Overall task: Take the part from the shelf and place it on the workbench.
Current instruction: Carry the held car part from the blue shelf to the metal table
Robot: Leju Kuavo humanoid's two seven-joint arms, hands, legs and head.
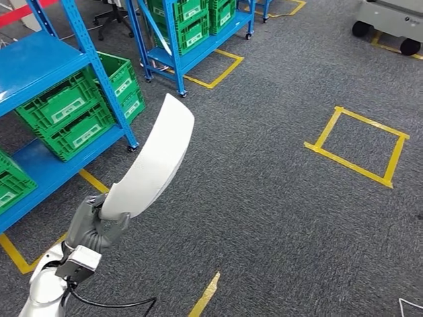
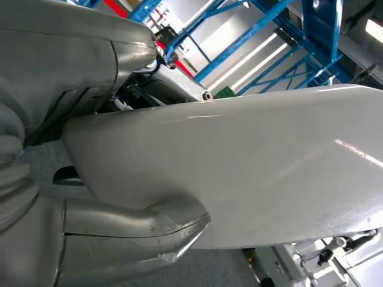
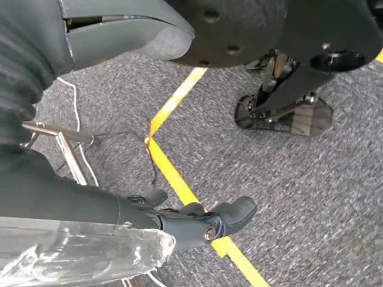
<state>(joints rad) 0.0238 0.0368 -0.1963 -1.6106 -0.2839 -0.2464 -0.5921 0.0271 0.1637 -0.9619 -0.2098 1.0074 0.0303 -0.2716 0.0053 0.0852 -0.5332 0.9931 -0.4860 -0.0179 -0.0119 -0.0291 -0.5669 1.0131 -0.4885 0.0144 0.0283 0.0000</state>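
Grey carpet [image 1: 259, 198] and blue shelving [image 1: 30, 66] surround us, so with our left hand [image 1: 92, 224] clamped on the white part [image 1: 152, 162], we should carry it level, right hand [image 3: 198, 224] hanging loose.

A warehouse or factory logistics area is indicated. Blue steel shelving racks [image 1: 107, 82] stocked with green plastic slatted crates [image 1: 70, 115] are seen beyond and to the left of the left hand [image 1: 94, 224]. Grey carpet flooring [image 1: 269, 198] is marked with yellow tape rectangles [image 1: 357, 146] to the hand's right. A white wheeled cart [image 1: 391, 20] is parked far ahead.
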